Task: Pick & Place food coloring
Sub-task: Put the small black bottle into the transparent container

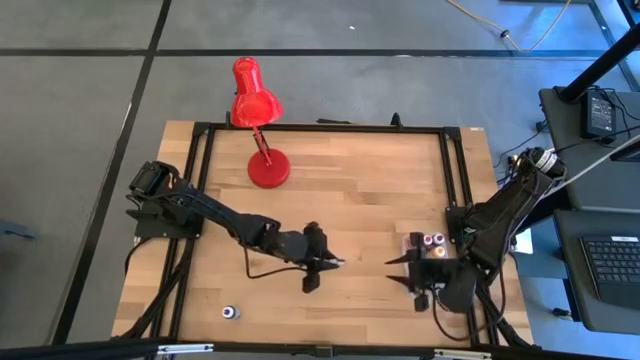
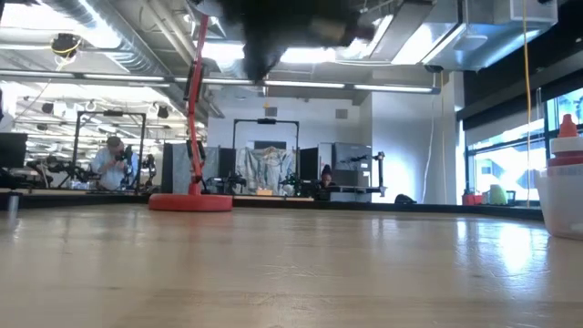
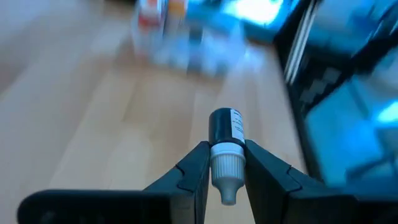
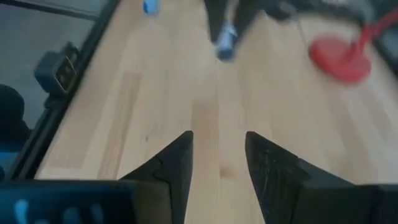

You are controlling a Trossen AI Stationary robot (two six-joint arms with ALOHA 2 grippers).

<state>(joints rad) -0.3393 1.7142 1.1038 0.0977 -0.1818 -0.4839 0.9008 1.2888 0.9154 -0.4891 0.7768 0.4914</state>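
Left tool (image 3: 227,163) grips a bottle (image 3: 226,144) at its white cap, dark body pointing away past the fingertips; right tool (image 4: 217,152) gapes empty above the tabletop (image 4: 155,93).

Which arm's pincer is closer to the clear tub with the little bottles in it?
Right. The right pincer hangs open just beside the clear tub at the table's right side. The left pincer, shut on a dark food coloring bottle, is near the table's middle, farther off.

red desk lamp (image 1: 262,120) upright on the wooden table (image 1: 350,200).
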